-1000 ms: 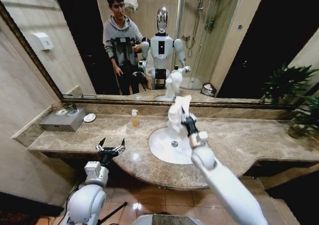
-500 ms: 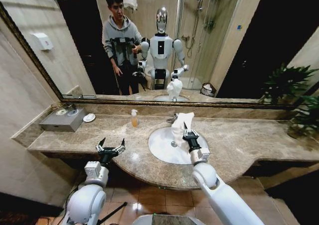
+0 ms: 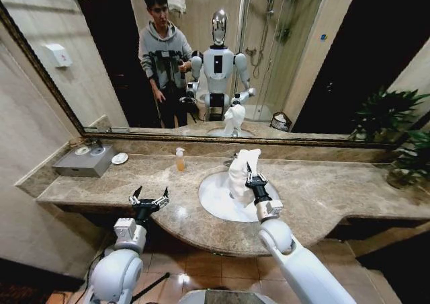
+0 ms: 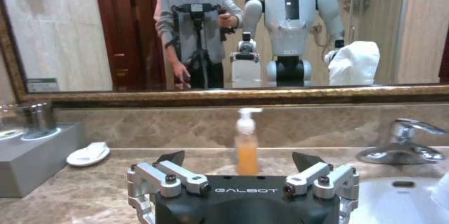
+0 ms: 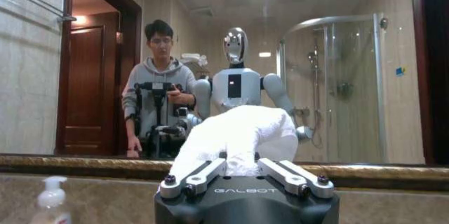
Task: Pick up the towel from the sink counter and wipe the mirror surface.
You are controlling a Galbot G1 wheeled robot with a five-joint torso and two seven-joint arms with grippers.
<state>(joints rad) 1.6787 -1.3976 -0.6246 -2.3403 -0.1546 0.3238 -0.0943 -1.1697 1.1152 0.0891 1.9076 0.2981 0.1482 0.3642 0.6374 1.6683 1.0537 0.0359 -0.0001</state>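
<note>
Head view, right tool: the right tool [image 3: 253, 182] is clenched on the towel [image 3: 241, 173], holding it up over the white basin [image 3: 218, 200] and just short of the tap [image 3: 232, 161].
Head view, towel: off the table [image 3: 322, 190] and bunched up, hanging above the jaws; it looks clear of the mirror [image 3: 302, 62], not touching the glass.
Head view, left tool: the left tool [image 3: 148, 200] sits low at the table's front edge, jaws spread, holding nothing, parked well off to the left of the basin.
Head view, other stuff: a soap bottle [image 3: 180, 160] stands near the back wall, with a small white dish [image 3: 119, 158] and a grey tray [image 3: 83, 161] further left.
Left wrist view: the left tool [image 4: 241, 170] is released and wide open, pointing at the soap bottle [image 4: 246, 142]; the dish [image 4: 88, 153] is on one side, the tap [image 4: 401, 148] on the other, the mirror [image 4: 84, 29] behind.
Right wrist view: the right tool [image 5: 243, 170] is pinching the towel [image 5: 235, 134], which bulges up out of the jaws; the mirror [image 5: 350, 92] is straight ahead, the soap bottle [image 5: 52, 203] in the corner.
Progress: the pickup looks done, since the towel is off the table and in hand.
Left to do: the wiping, as far as anyone can tell; right now the towel is off the glass, and nothing says how much of the mirror is wiped.
</note>
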